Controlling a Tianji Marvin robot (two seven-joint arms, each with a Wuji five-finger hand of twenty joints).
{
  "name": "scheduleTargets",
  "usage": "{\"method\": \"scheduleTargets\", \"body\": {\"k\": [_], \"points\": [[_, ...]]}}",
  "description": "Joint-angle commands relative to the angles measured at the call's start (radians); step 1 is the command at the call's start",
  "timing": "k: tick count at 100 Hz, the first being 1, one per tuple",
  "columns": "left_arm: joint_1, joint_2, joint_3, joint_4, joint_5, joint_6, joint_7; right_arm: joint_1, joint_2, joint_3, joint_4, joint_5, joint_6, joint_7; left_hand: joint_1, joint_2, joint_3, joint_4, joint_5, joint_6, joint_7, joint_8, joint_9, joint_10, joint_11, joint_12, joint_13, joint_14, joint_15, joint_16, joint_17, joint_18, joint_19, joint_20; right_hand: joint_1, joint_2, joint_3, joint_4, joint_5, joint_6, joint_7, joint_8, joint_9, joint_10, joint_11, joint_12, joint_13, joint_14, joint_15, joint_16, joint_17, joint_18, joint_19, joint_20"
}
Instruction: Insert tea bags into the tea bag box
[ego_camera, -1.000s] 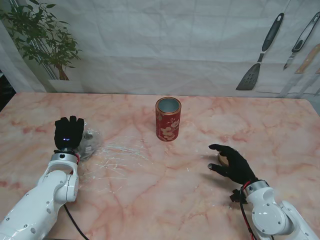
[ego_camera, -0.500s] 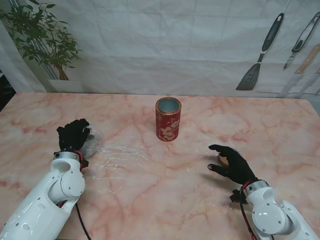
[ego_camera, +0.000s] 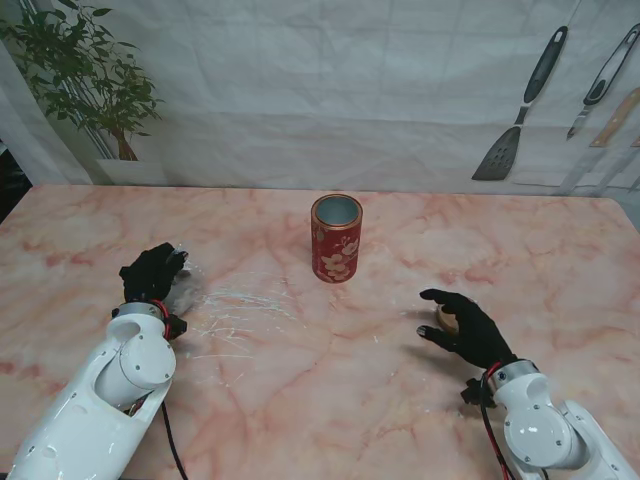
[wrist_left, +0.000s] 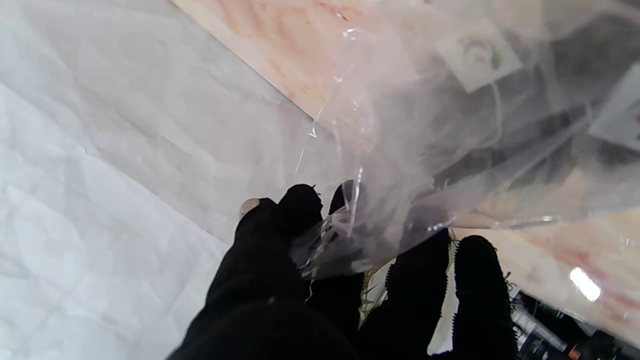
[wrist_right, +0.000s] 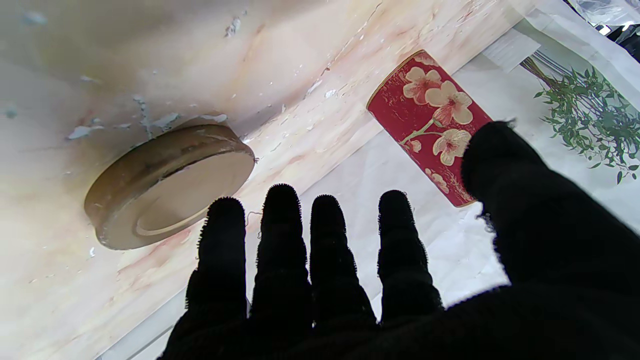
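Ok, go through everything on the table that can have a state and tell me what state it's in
Tea bag box: upright, lid off, open at the top.
Lid: off the box, flat on the table near the right hand.
Plastic bag: on the table, tea bags inside, gripped at one edge.
Left hand: shut on the plastic bag.
Right hand: open, fingers spread, holding nothing.

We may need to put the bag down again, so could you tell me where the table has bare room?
Bare marble lies between the red tin and the right hand, and nearer me. It is crowded around the left hand gripping the plastic bag, and by the lid.
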Motion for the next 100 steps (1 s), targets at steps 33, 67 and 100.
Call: {"method": "scheduleTargets", "body": {"k": [33, 67, 100], "points": [[0.007, -0.037, -0.010, -0.027, -0.090, -0.072, 0.045, 0.018, 0.006, -0.003, 0.012, 0.038, -0.014, 0.061, 0.033, 0.093, -0.022, 0.033, 0.160, -0.047, 0.275, 0.088, 0.178, -0.109, 0.211, -0.014, 0.215, -0.058, 0.284, 0.071, 0.120, -0.076, 0.281, 0.150, 0.019, 0.024, -0.034, 0.037, 0.013, 0.010, -0.011, 0.014, -0.020, 0.010, 0.016, 0.014, -0.022, 0.014, 0.016, 0.010, -0.016, -0.024, -0.003, 0.020], [0.044, -0.019, 0.007, -0.090, -0.023, -0.184, 0.033, 0.082, 0.026, -0.003, 0.033, 0.207, -0.082, 0.224, 0.026, 0.092, -0.021, 0.033, 0.184, -0.058, 0.413, 0.156, 0.267, -0.133, 0.321, 0.037, 0.391, -0.078, 0.536, 0.185, 0.300, -0.121, 0.415, 0.337, 0.040, 0.016, -0.012, 0.035, 0.098, 0.000, 0.033, 0.023, 0.041, 0.000, 0.059, 0.036, 0.020, 0.019, 0.073, 0.039, 0.001, -0.017, 0.034, 0.042], [0.055, -0.016, 0.058, -0.144, -0.003, -0.243, 0.039, 0.172, 0.054, -0.036, 0.025, 0.356, -0.098, 0.400, 0.025, 0.080, -0.021, 0.032, 0.205, -0.059, 0.432, 0.148, 0.325, -0.106, 0.371, 0.056, 0.576, -0.182, 0.727, 0.183, 0.536, -0.171, 0.582, 0.387, 0.054, 0.010, 0.020, 0.029, 0.167, -0.027, 0.084, 0.018, 0.069, -0.002, 0.111, 0.071, 0.037, 0.025, 0.146, 0.078, 0.003, -0.015, 0.086, 0.067]]}}
